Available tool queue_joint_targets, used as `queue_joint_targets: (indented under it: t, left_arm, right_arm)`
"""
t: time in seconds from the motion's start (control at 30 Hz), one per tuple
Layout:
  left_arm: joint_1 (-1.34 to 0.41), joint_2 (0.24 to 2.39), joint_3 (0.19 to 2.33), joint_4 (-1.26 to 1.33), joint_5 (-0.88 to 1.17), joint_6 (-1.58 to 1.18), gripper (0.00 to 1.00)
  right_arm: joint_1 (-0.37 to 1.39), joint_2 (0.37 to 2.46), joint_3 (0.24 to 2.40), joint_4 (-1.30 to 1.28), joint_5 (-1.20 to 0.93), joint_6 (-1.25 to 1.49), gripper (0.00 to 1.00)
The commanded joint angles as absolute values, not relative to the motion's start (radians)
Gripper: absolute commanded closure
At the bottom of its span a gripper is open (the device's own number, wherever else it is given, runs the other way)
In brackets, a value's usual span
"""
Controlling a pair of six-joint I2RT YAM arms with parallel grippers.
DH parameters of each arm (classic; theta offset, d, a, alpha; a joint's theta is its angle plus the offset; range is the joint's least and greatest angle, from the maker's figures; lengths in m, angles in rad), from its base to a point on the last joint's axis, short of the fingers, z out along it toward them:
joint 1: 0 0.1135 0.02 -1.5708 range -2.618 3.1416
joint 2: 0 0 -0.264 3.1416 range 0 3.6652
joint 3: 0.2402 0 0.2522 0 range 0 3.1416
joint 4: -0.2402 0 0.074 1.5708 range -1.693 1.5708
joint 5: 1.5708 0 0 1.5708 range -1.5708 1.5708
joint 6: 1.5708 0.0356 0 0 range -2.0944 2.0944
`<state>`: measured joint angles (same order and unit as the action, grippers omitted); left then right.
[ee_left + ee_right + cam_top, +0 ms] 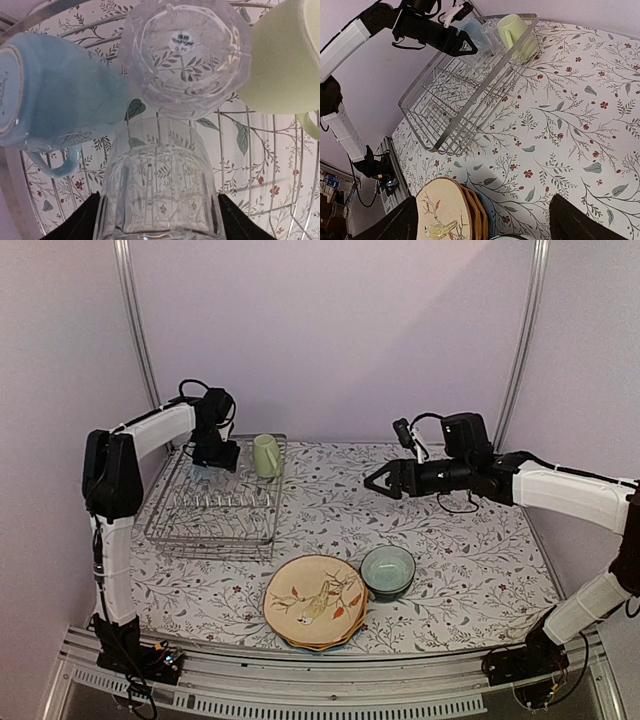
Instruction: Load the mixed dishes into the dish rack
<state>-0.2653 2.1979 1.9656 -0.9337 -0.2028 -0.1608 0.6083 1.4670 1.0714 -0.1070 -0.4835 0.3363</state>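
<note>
- Mugs: two were counted, one light blue mug (55,95) and one pale yellow-green mug (285,60).
- clear glass (160,185): two were counted.
- scalloped plates (315,600): one stack; the number beneath the bird-patterned top plate could not be determined.
- teal bowl (388,570): one was visible.
- dish rack (205,540): one.

L arm (112,480) & R arm (565,492): white link shells, black joints, black bases. Black cables loop at both wrists; thin cable down L upright. L gripper (214,464), R gripper (384,480): all black, wedge-shaped fingers (390,225).
</note>
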Motion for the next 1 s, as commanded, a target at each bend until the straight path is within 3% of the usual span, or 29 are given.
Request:
queue_joint_targets:
  t: [0.0,0.2,0.37,0.57,0.73,0.97]
  left_arm:
    - [-0.230,2.234,2.008,-0.939,-0.168,-0.153,0.89]
    - [-0.208,2.269,2.029,-0.955,-0.155,-0.150,0.78]
    - [-0.201,2.286,2.058,-0.969,-0.149,-0.149,0.55]
    - [-0.201,2.280,2.068,-0.981,-0.153,-0.146,0.35]
    - [-0.201,2.258,2.064,-0.976,-0.154,-0.148,0.10]
    - [-0.202,2.211,2.050,-0.975,-0.157,-0.154,0.02]
  right_arm:
    - [0.613,1.466,1.051,-0.108,-0.475,0.331,0.10]
    - [0.612,1.468,1.046,-0.106,-0.474,0.334,0.10]
    - [0.611,1.471,1.043,-0.107,-0.477,0.334,0.10]
    - [0.612,1.473,1.041,-0.107,-0.474,0.337,0.10]
    - [0.612,1.479,1.040,-0.107,-0.473,0.337,0.10]
    - [0.612,1.479,1.036,-0.108,-0.476,0.338,0.10]
